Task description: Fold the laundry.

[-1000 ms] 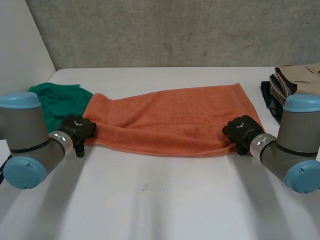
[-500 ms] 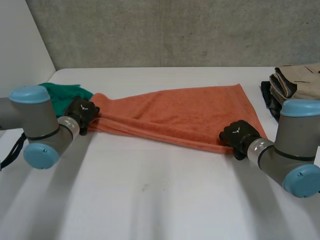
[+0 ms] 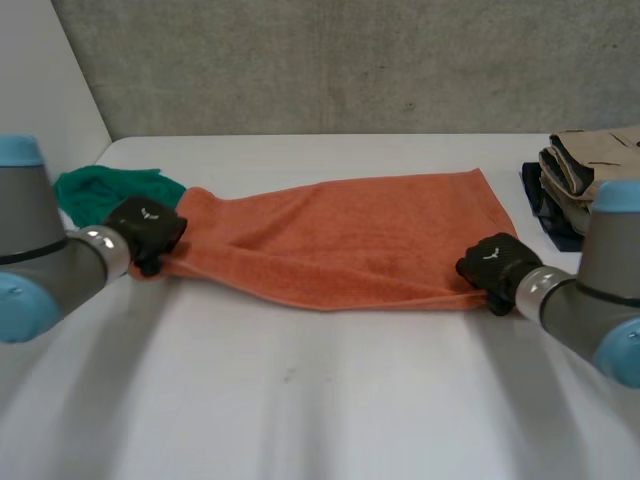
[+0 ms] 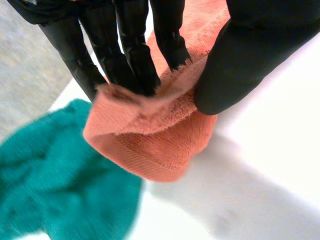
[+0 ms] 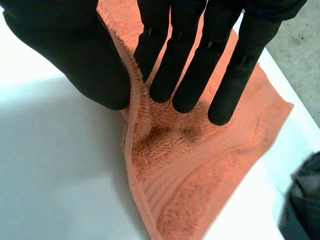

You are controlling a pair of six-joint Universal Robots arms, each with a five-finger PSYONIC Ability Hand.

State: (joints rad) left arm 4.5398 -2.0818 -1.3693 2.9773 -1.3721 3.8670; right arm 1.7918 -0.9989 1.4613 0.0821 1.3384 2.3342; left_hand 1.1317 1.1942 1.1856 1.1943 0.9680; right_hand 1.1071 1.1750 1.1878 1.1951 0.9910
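The right hand (image 5: 220, 20) pinches a raised edge fold of the orange towel (image 5: 190, 170) between its thumb and straight fingers (image 5: 187, 75). The towel corner lies flat on the white table (image 5: 50, 175) beyond the fingertips. A dark garment (image 5: 302, 200) lies near that corner.

The white table (image 3: 320, 400) lies bare in front of the orange towel (image 3: 350, 235), free to pass over. A green cloth (image 3: 100, 190) lies just beside my left hand (image 3: 145, 228), a stack of folded clothes (image 3: 585, 165) sits near my right hand (image 3: 497, 262), and a grey wall (image 3: 330, 60) closes the far side.
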